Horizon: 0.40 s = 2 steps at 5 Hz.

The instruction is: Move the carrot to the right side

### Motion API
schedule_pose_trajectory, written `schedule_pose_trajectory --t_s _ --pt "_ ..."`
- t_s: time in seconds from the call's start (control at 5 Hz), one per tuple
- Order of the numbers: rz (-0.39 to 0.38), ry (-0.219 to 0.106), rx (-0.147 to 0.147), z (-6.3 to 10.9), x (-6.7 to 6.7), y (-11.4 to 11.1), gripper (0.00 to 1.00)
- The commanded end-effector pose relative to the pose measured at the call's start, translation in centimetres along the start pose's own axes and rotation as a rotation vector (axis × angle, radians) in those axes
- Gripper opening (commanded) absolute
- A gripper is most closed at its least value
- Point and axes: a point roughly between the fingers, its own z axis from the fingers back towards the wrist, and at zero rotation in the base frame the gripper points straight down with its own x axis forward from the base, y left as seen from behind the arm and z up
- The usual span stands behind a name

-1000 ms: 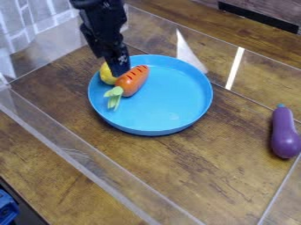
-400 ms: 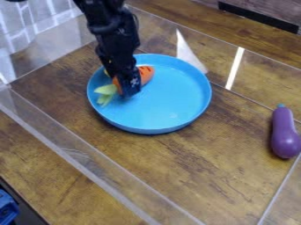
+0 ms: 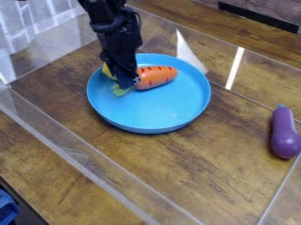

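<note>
One camera is all I have on this, looking down at a wooden table with clear plastic walls around the work area. My view of the arm is cut off at the top edge, so I only see its lower dark section and the claw reaching down into the back-left part of the blue plate. The carrot lies on its side in that plate, orange body pointing right, its green top at the claw. I make out the fingers drawn in close at the carrot's leafy end, but the dark claw covers that spot and I cannot tell whether they actually pinch it. A bit of yellow peeks out just left of the claw, mostly hidden behind it. Well apart, at the right edge of the table, sits a purple eggplant. Glare streaks on the plastic blur the far rim.
</note>
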Motion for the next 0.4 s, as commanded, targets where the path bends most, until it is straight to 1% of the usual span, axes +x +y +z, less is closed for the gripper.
schedule_pose_trajectory --t_s 0.0,0.2 --pt "-0.008 -0.092 0.061 3.54 2.08 1.03 0.00" --pt "-0.013 -0.099 0.062 4.00 2.12 0.81 0.00"
